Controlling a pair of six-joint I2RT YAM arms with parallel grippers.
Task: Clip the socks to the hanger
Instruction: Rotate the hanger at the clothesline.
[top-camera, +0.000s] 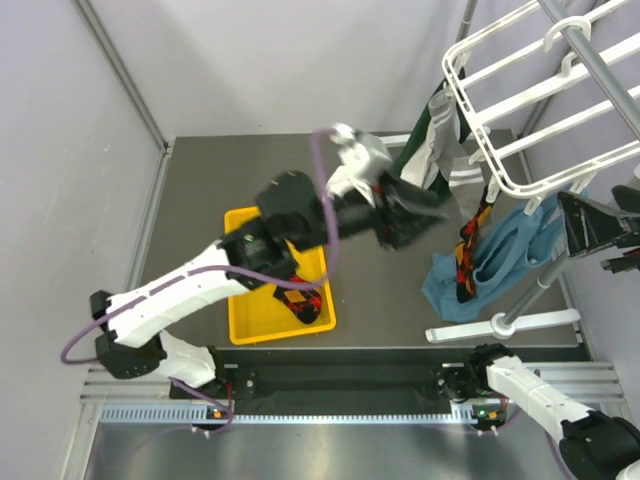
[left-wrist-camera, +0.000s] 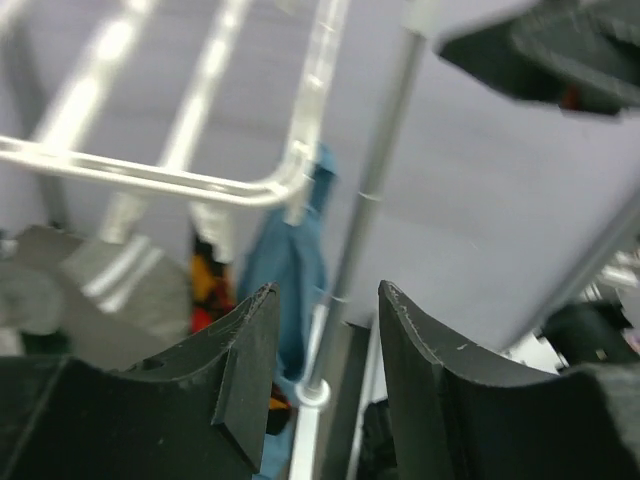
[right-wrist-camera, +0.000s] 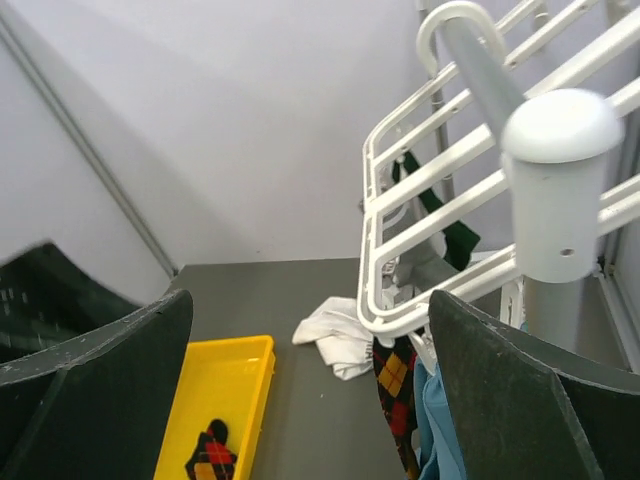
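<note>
Dark grey table stands between pale walls. Near its front left lies a yellow tray holding one argyle sock; the left arm reaches across the tray and hides part of it. A white cloth lies crumpled below the hanger, which hangs on a grey pole at the right. From it dangle a second argyle sock, a blue cloth and green and grey socks. Blurred, the left gripper is raised near the hanger's corner, fingers apart and empty. Beside the pole, the right gripper is spread wide, holding nothing.
</note>
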